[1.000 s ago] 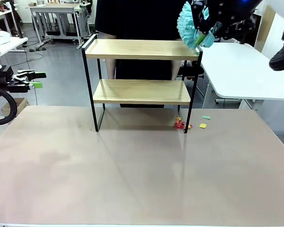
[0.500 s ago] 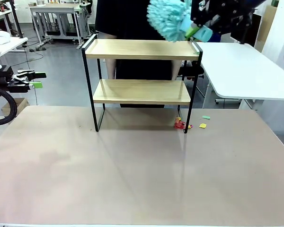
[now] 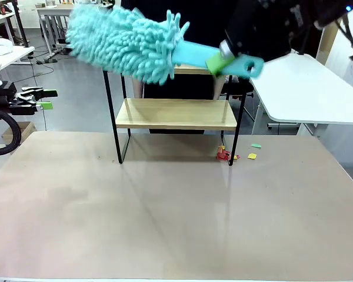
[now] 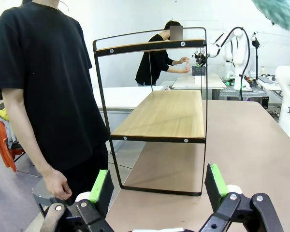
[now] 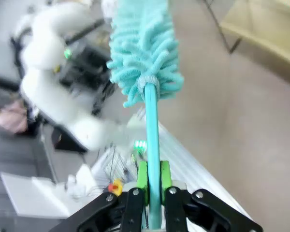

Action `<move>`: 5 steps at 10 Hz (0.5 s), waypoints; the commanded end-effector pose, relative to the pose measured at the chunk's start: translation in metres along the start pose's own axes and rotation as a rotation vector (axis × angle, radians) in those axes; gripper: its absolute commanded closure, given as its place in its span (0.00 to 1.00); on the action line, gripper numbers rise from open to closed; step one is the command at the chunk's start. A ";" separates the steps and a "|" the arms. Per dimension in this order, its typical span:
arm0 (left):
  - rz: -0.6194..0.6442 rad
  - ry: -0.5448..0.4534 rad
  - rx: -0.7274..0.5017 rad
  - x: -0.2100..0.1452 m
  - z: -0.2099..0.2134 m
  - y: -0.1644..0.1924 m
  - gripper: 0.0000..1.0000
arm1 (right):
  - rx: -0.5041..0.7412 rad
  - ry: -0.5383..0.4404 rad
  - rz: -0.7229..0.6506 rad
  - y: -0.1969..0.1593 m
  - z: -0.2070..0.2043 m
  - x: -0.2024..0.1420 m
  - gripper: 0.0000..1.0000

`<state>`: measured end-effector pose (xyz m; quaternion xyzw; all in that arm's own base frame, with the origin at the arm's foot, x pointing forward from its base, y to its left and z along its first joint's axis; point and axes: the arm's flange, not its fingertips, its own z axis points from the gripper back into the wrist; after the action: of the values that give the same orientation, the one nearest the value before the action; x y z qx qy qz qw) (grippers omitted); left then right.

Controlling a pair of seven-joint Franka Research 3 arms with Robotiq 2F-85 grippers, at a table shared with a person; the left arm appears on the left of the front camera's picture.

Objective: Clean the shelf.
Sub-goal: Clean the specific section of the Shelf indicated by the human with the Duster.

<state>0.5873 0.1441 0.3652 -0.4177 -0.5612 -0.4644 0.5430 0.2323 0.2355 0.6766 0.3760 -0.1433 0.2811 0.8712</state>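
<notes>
Looks partway done, going by the layout alone. Nothing loose visible on either wooden board of the shelf (image 3: 175,113), though much of the top board is hidden behind the duster (image 3: 126,40) in the front view. On the table (image 3: 165,223), just beside the shelf's right front leg, a few red, yellow and green scraps (image 3: 226,155), probably still to be cleared if counted as part of the job. Seems to be moving the duster through the air in front of the shelf; the fluffy head is clear of the top board.

Stands upright on four black legs at the far middle of the table, directly in front of a person in black (image 3: 203,23). Runs long axis left to right across the front view, open front toward the robot. From the left wrist view, seen from the end (image 4: 166,113), both boards receding away from the camera.

Right gripper (image 3: 219,59) closed tight on the duster's flat turquoise handle; in its own wrist view (image 5: 153,181), green pads pinching the handle from both sides, mop head (image 5: 145,53) straight ahead. Duster pointing toward the robot's left and slightly upward, roughly parallel to the top board.

Left gripper (image 4: 157,186) spread wide, nothing between the pads, parked off the table's left edge (image 3: 45,99), well apart from the shelf
</notes>
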 end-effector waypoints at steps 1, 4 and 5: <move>-0.011 0.006 -0.005 0.002 0.000 -0.003 0.00 | 0.007 0.193 0.033 -0.026 0.013 -0.001 0.87; -0.011 0.006 -0.005 0.002 0.000 -0.003 0.00 | 0.007 0.377 -0.015 -0.071 0.015 -0.022 0.87; -0.011 0.006 -0.005 0.002 0.000 -0.003 0.00 | 0.024 0.404 -0.021 -0.088 0.017 -0.032 0.87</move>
<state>0.5873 0.1441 0.3652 -0.4178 -0.5612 -0.4644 0.5430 0.2521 0.1737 0.6217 0.3316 0.0402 0.3237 0.8852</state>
